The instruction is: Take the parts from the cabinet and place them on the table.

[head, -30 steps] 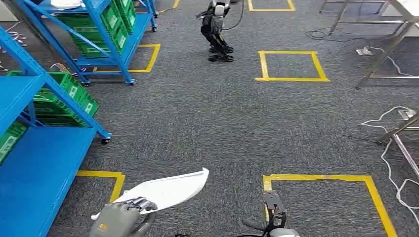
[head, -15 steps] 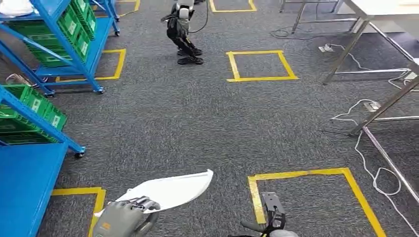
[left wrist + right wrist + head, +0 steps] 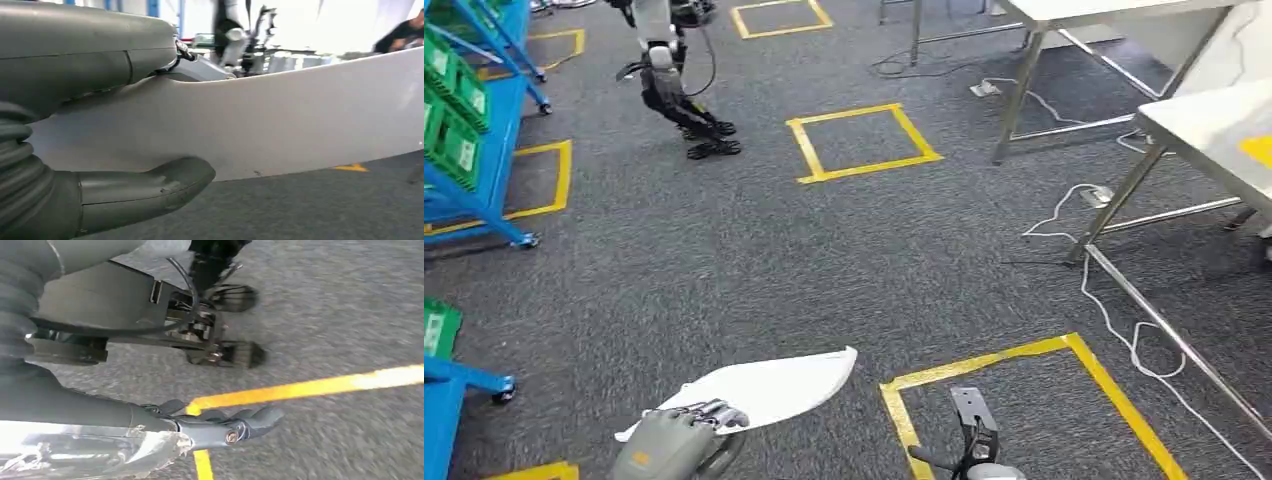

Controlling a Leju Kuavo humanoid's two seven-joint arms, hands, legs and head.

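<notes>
Part in transit: left hand (image 3: 674, 443) grips white curved panel (image 3: 759, 388), lower left of frame, above carpet. Tabletop (image 3: 1214, 120) waits upper right, well apart. Right hand (image 3: 220, 425) lower centre, grip state unclear. Pickup done; carry and placing left.

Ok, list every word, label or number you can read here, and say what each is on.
No text here is legible.
Green bins on the blue rack: white labels, too small and blurred to read.
Left hand: a small orange mark, unreadable.
White part: no print visible.
</notes>
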